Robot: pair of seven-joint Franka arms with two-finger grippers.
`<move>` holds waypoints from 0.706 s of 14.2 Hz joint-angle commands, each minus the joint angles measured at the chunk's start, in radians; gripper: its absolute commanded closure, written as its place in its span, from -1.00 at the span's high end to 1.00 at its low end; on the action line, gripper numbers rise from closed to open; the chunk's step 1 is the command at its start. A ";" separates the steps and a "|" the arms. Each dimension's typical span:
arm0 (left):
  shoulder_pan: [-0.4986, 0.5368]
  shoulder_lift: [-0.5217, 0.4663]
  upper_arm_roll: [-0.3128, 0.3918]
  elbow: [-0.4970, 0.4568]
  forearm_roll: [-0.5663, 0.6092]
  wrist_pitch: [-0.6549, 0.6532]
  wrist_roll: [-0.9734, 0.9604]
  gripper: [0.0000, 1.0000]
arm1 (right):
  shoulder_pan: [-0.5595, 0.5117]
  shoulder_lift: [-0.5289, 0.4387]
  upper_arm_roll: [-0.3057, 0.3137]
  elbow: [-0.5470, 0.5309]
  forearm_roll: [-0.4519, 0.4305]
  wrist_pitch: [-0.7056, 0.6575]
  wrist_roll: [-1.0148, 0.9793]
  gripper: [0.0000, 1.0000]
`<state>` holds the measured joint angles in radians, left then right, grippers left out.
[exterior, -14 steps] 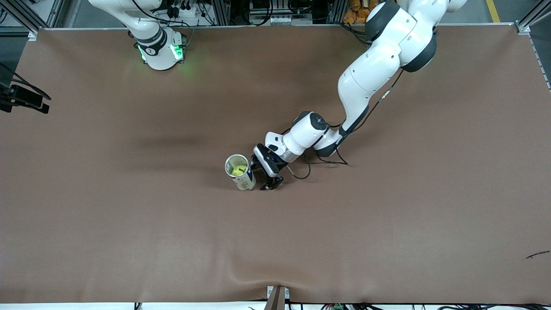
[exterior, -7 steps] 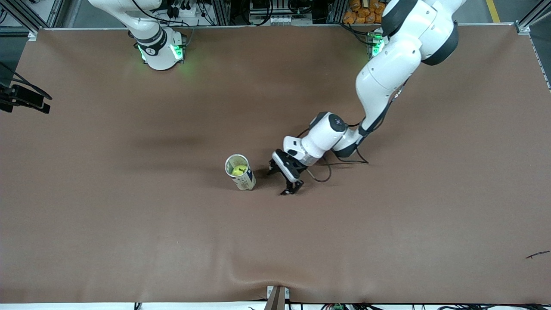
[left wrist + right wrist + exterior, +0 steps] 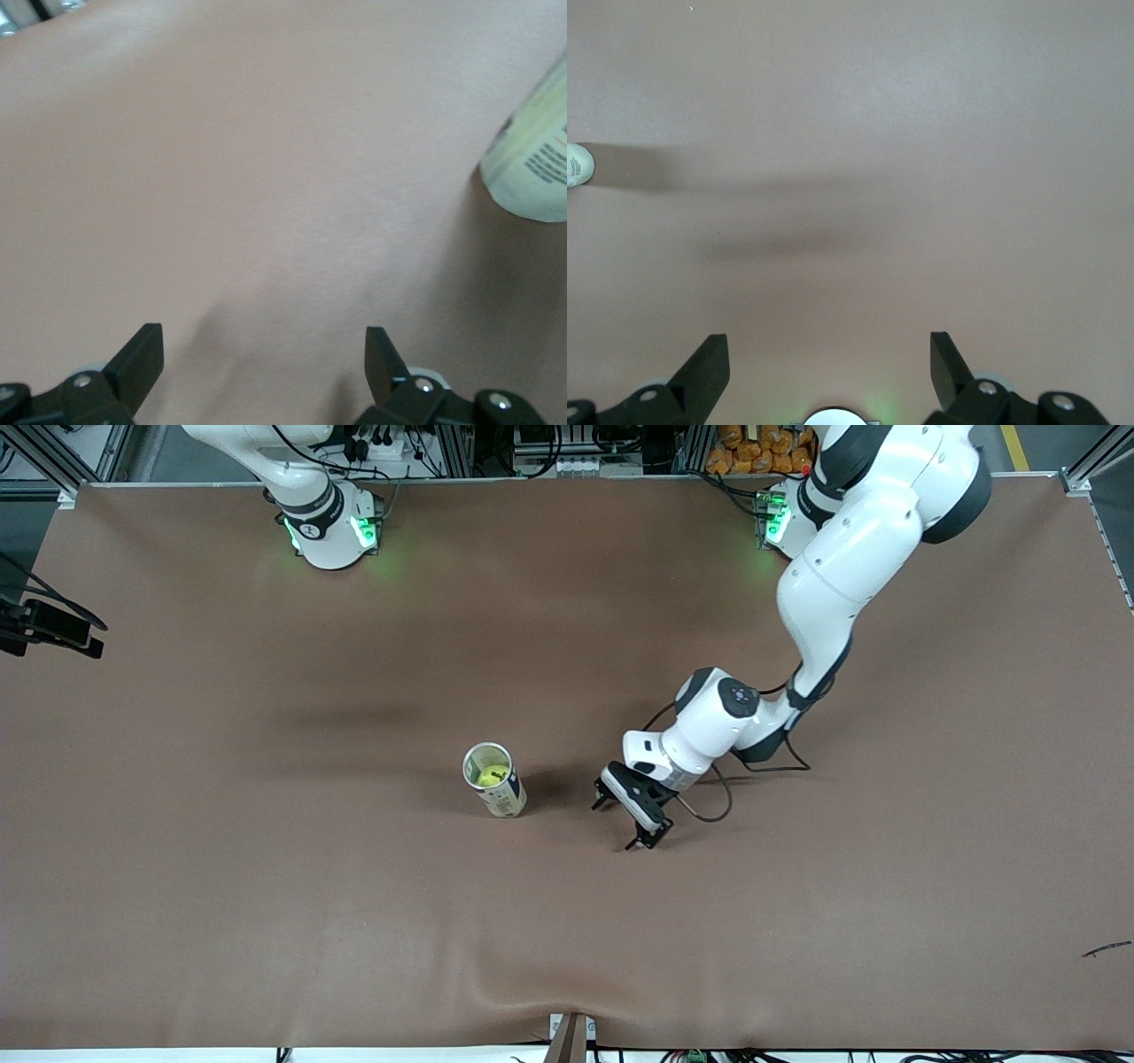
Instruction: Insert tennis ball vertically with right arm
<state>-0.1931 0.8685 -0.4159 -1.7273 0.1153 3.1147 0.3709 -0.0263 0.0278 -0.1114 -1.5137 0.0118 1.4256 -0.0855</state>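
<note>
A yellow-green tennis ball [image 3: 493, 776] lies inside an upright pale can [image 3: 501, 795] with an open top, near the middle of the brown table. The can's side also shows in the left wrist view [image 3: 536, 168]. My left gripper [image 3: 631, 822] is open and empty, low over the table beside the can, toward the left arm's end; its fingers [image 3: 142, 359] frame bare table. My right gripper [image 3: 830, 367] is open and empty, high over bare table. In the front view the right arm's base [image 3: 326, 527] and gripper show. The can's edge shows small in the right wrist view [image 3: 576, 165].
My black right gripper juts in at the right arm's end of the table. A small dark scrap [image 3: 1106, 949] lies near the front corner at the left arm's end. The cloth bulges at the front edge [image 3: 532, 992].
My left gripper has drawn away from the can toward the left arm's end, open the whole time. The can and ball have stayed put.
</note>
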 commanded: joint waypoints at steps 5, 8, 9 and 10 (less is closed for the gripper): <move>0.083 -0.167 -0.004 0.026 -0.022 -0.284 -0.138 1.00 | -0.017 -0.006 0.013 0.009 -0.019 -0.011 0.013 1.00; 0.103 -0.248 -0.004 0.077 -0.022 -0.456 -0.225 1.00 | -0.017 -0.006 0.013 0.009 -0.019 -0.011 0.015 1.00; 0.110 -0.267 -0.004 0.093 -0.022 -0.506 -0.242 1.00 | -0.017 -0.006 0.013 0.009 -0.019 -0.011 0.015 1.00; 0.119 -0.276 -0.004 0.104 -0.022 -0.537 -0.247 1.00 | -0.017 -0.006 0.013 0.010 -0.019 -0.011 0.015 1.00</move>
<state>-0.0882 0.6399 -0.4166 -1.6287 0.1146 2.6553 0.1495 -0.0270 0.0278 -0.1127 -1.5131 0.0114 1.4256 -0.0837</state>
